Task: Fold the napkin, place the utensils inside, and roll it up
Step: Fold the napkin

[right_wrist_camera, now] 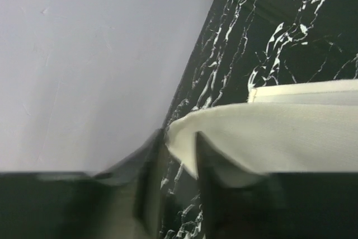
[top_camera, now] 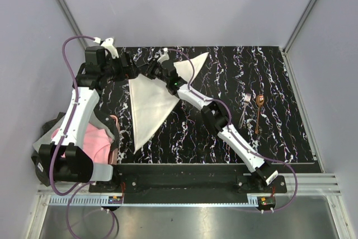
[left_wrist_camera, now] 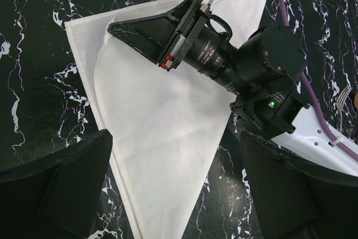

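Fork (top_camera: 245, 103) and copper-brown utensil (top_camera: 259, 107) are showing up from overhead. They are lying side by side on the black marbled table (top_camera: 224, 65), well apart from the napkin (top_camera: 148, 102) and to its right. A pink cloth (top_camera: 92, 138) is lying at the near left beside the left arm. The left wrist view is giving the napkin plainly: cream, folded into a triangle, lying flat, its upper layer sitting short of the left edge. The left gripper (left_wrist_camera: 174, 134) is hovering above it, fingers spread wide. The right gripper (right_wrist_camera: 179, 149) is moving at the far-left corner, and its own camera is catching the folded edge pinched between narrow fingers.
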`<state>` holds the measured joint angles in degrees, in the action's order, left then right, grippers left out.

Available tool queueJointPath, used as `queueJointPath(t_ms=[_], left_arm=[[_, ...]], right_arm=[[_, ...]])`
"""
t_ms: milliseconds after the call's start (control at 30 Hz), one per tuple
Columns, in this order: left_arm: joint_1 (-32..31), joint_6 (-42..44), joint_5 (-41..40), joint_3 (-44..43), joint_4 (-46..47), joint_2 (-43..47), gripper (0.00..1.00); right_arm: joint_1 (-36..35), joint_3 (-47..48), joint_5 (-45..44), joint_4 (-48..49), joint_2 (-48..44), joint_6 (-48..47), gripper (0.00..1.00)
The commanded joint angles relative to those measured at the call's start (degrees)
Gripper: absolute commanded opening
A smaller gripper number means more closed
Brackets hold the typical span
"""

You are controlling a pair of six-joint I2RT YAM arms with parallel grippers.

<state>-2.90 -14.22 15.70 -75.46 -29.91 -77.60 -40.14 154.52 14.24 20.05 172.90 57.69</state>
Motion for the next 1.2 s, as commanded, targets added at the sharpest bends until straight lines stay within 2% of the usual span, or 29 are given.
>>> queueJointPath(t_ms=[0, 33, 133, 367, 467, 500, 600, 767, 933, 1167], left_arm=[[0.5, -0.5, 1.6, 0.5, 2.7, 0.7, 0.99], [0.5, -0.5, 1.3, 0.5, 2.7, 0.7, 0.99], [0.5, -0.5, 1.0, 0.7, 2.8, 0.4, 0.99], [0.5, -0.8, 1.3, 0.9, 2.9, 0.4, 0.99], [0.5, -1.0, 1.7, 1.5, 3.5, 0.4, 0.99], [0.4, -1.0, 1.5, 1.7, 3.6, 0.3, 0.99], [-0.1, -1.0, 1.6, 1.9, 3.9, -0.4, 0.99], [-3.4, -0.4, 0.1, 2.0, 4.0, -1.1, 0.99], [-8.6, -1.9, -2.8, 3.4, 4.0, -2.3, 0.99], [-13.1, -9.0, -0.4, 13.4, 10.7, -4.3, 0.99]], right_arm=[[-0.9, 3.2, 2.7, -0.2, -1.0, -3.6, 0.57], [-0.9, 2.9, 3.5, -0.4, -1.4, -5.2, 0.82], [-0.4, -1.1, 6.3, -0.9, -5.3, -8.0, 0.91], [1.6, -17.7, 13.4, -0.9, -21.1, -13.9, 0.91], [3.5, -30.0, 13.4, -0.6, -31.0, -16.0, 0.90], [4.1, -37.3, 12.7, -0.9, -36.3, -16.9, 0.89], [8.0, -51.1, 9.3, -1.9, -45.6, -16.0, 0.86], [16.1, -64.8, 7.5, -8.3, -53.6, -16.4, 0.80], [20.4, -68.0, 7.0, -12.8, -53.5, -18.7, 0.78], [23.5, -66.0, 6.6, -13.6, -48.0, -17.1, 0.76]])
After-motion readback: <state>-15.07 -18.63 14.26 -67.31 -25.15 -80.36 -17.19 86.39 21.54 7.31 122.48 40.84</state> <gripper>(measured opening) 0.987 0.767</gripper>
